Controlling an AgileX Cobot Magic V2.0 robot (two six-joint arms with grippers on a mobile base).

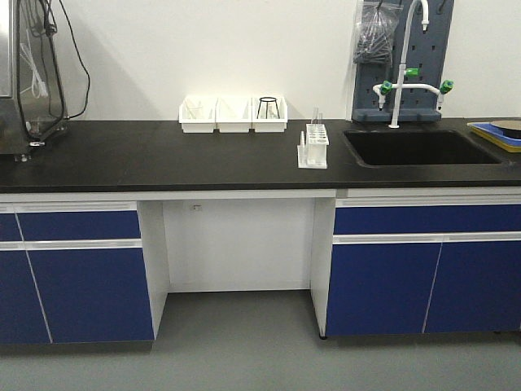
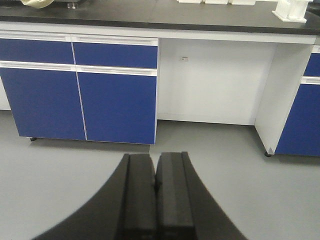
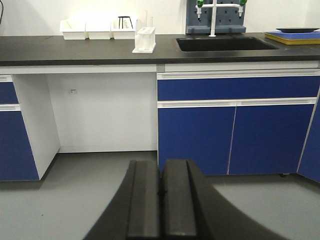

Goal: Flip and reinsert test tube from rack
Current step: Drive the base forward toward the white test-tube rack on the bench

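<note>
The small white rack (image 1: 313,148) stands on the black counter (image 1: 163,155), just left of the sink. A slim clear test tube (image 1: 316,116) rises upright out of its back holes. The right wrist view shows the rack (image 3: 144,40) far off on the counter, the test tube (image 3: 146,19) faint above it. In the left wrist view only the rack's (image 2: 291,10) base shows at the top right. My left gripper (image 2: 156,157) and right gripper (image 3: 161,164) are both shut on nothing, just above counter height and well short of the counter. Neither appears in the front view.
Three white bins (image 1: 234,114) line the wall behind the rack. A sink (image 1: 419,147) with a tall faucet (image 1: 404,57) lies to the right, then a blue tray (image 1: 496,134). A machine (image 1: 28,73) stands far left. Blue cabinets (image 1: 77,269) flank a knee gap.
</note>
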